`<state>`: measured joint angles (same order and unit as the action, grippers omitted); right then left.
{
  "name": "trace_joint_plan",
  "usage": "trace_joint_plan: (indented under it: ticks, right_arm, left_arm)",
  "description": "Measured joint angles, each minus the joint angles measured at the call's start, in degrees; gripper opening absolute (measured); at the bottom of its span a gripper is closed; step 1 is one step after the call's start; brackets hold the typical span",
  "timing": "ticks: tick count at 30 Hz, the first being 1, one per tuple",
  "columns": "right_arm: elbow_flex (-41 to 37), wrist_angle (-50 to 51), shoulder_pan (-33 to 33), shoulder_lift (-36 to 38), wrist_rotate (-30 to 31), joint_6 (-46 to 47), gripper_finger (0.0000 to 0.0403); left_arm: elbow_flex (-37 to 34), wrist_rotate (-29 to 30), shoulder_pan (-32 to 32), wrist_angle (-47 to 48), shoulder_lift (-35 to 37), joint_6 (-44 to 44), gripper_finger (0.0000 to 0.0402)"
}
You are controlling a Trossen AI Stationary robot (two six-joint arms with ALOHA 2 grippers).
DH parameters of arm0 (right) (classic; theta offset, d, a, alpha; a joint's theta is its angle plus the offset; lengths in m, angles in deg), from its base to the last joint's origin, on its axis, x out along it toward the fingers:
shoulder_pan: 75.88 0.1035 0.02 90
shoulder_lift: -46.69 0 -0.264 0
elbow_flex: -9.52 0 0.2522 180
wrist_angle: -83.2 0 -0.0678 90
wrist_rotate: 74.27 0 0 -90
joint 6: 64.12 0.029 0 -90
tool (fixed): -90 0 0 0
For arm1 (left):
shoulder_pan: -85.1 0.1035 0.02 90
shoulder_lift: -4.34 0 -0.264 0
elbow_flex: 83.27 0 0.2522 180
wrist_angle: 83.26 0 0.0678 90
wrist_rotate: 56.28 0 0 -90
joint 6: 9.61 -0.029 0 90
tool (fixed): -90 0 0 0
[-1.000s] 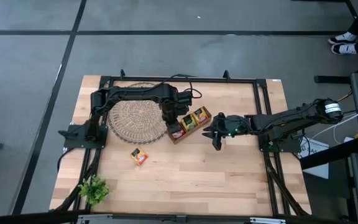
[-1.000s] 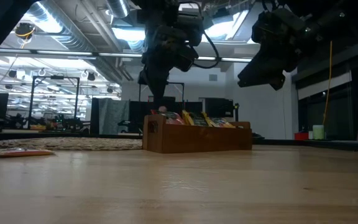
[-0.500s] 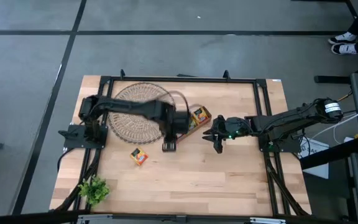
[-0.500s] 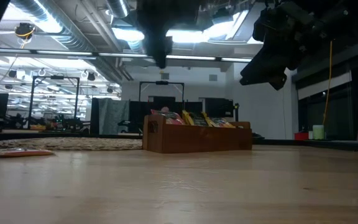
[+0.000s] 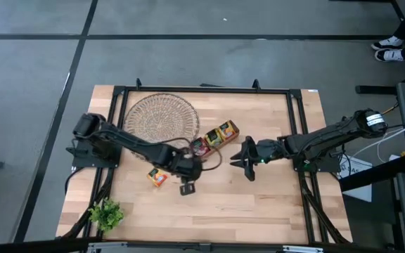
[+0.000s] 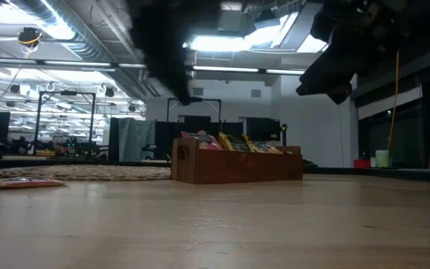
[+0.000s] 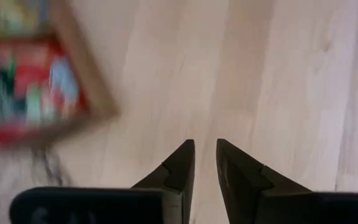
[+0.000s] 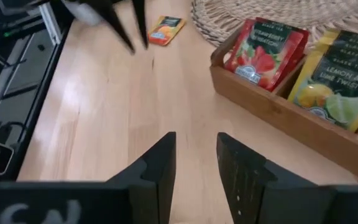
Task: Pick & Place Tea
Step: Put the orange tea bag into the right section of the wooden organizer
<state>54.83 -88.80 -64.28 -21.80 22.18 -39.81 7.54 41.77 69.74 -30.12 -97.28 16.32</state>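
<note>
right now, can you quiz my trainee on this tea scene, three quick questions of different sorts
1. True or false: the loose orange tea sachet lies inside the wicker dish.
2. Which sits nearest the wicker dish in the wooden tray: A) the red strawberry sachets B) the yellow lemon sachets?
3. Fill in: the left gripper hangs over bare ____, holding nothing.

Key
1. False: it lies on the table, apart from the dish.
2. A
3. Table. The right gripper waits beside the tray, jaws apart.
</note>
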Motion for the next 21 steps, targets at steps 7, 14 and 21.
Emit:
trace_joint_plan:
  ticks: [7,14,21]
  right_arm:
    - [-0.02,1.32,1.10,0.00,0.06,-0.56,0.0117]
    - [-0.02,1.46,1.12,0.00,3.06,-0.54,0.0117]
    - [-0.04,1.14,1.11,0.00,4.59,0.13,0.0117]
  left_arm:
    - [-12.29,-1.79,-1.73,5.05,8.17,18.69,0.0061]
    - [-18.77,-7.29,-5.73,9.51,8.55,25.38,0.0061]
    - [-22.28,-7.95,-6.47,11.79,6.82,24.54,0.0056]
